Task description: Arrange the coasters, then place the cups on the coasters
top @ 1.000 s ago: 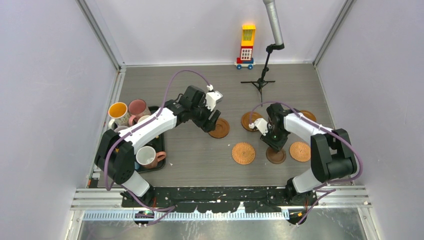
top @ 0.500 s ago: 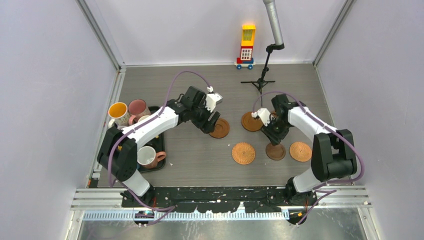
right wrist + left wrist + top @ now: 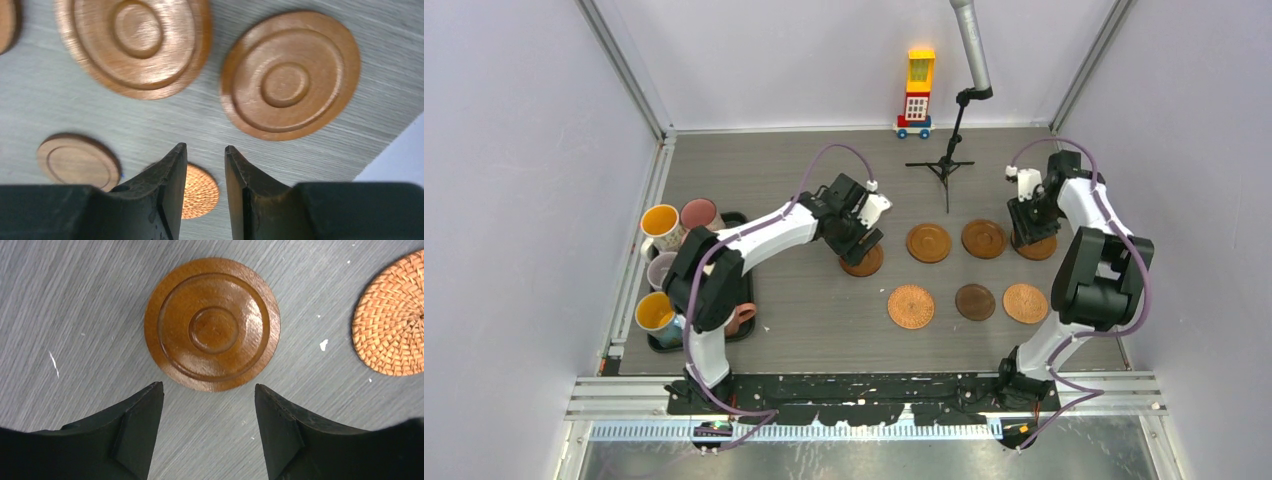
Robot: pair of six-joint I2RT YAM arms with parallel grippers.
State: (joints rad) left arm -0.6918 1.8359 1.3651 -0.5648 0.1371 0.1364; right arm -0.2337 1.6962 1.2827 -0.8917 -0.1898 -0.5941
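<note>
Wooden coaster (image 3: 212, 324), near woven coaster (image 3: 395, 315): judged light, rigid, glossy-slick, thin; best pinched across rim. Left gripper (image 3: 207, 387): parted, empty; right gripper (image 3: 205, 146): barely parted, empty.

Overhead, wrist close-ups; coasters (image 3: 911, 306) seemingly shared

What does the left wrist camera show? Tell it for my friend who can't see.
A shiny brown coaster with round grooves lies flat on the grey table, just beyond the left arm's two black fingers, which stand open and hold nothing. Part of a woven orange coaster shows at the right edge.
</note>
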